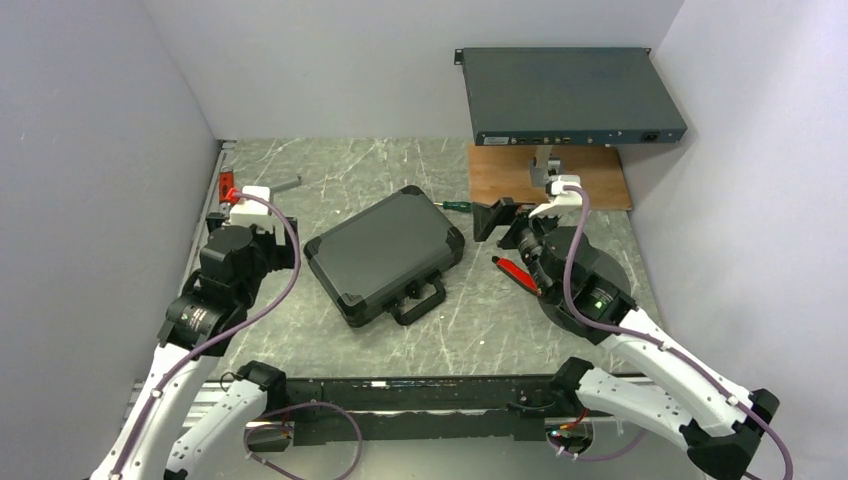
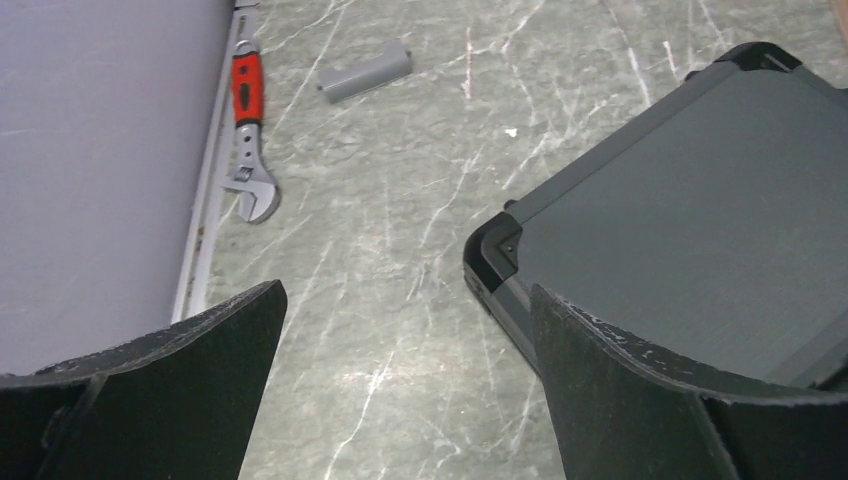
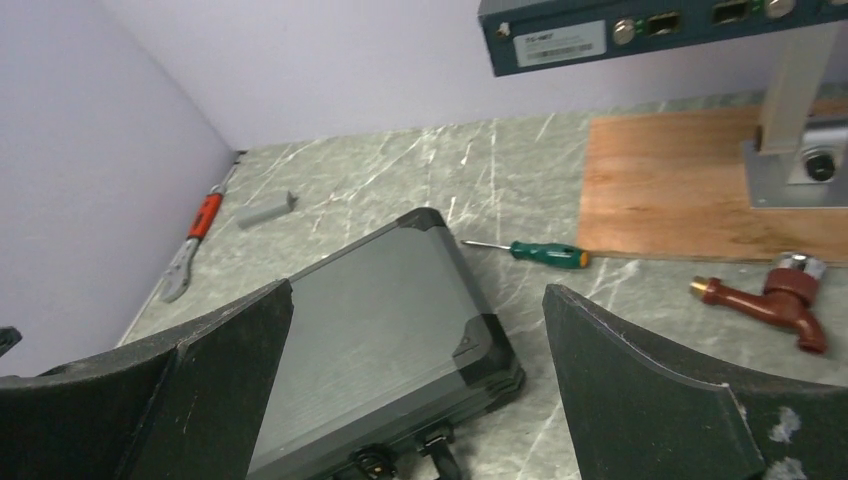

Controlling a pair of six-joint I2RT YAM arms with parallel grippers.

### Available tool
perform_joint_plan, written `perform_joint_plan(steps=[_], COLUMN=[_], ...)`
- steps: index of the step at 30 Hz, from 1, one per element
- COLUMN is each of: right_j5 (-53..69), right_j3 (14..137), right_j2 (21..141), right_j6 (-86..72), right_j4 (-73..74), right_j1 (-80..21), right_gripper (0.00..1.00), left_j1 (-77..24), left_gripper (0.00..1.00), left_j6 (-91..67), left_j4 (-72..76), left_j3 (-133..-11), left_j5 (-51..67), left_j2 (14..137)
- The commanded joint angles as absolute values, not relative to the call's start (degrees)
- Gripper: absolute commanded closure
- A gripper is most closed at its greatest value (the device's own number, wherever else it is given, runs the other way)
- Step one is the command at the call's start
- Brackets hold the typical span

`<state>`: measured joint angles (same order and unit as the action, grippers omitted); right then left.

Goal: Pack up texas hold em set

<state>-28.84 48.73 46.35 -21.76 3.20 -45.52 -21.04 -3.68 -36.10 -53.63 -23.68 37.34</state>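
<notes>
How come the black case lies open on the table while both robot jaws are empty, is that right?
No, the black case is shut, lid down; the top view shows it. It does lie on the table, and both jaws are empty.

Red-handled wrench (image 2: pixel 247 140) lying along the left wall's foot; grey bar (image 2: pixel 366 72) lying near it on the tabletop (image 2: pixel 400 210); green screwdriver (image 3: pixel 535 251) and brown tap (image 3: pixel 775 297) lying beside wooden board (image 3: pixel 680 190); grey rack-mount box (image 1: pixel 565 95) sitting above board.

I'm watching my white-shelled, black-jointed left arm (image 1: pixel 195 315) and matching right arm (image 1: pixel 650 350) trailing purple cables (image 1: pixel 293 255); a green light (image 1: pixel 598 297) is glowing on the right.
</notes>
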Motion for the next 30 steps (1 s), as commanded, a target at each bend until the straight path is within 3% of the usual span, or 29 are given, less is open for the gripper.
perform_joint_plan(steps=[1, 16, 30], right_j5=[-33.83, -31.96, -31.90], right_j3=[52.25, 47.14, 49.95], right_j2=[42.89, 35.68, 39.63], right_j6=[-16.41, -14.88, -14.92], right_j4=[4.61, 9.62, 9.38], right_j1=[-45.48, -45.44, -45.46], right_gripper=[0.00, 0.00, 0.00], left_j1=[-18.90, -17.25, -17.14], left_gripper=[0.03, 0.04, 0.04], left_j6=[-4.27, -4.92, -4.48], left_j4=[-30.45, -29.97, -29.83], left_j3=[-53.39, -51.34, -50.81], left_j5=[-16.32, -17.10, -16.74], left_j2=[36.62, 34.76, 33.79])
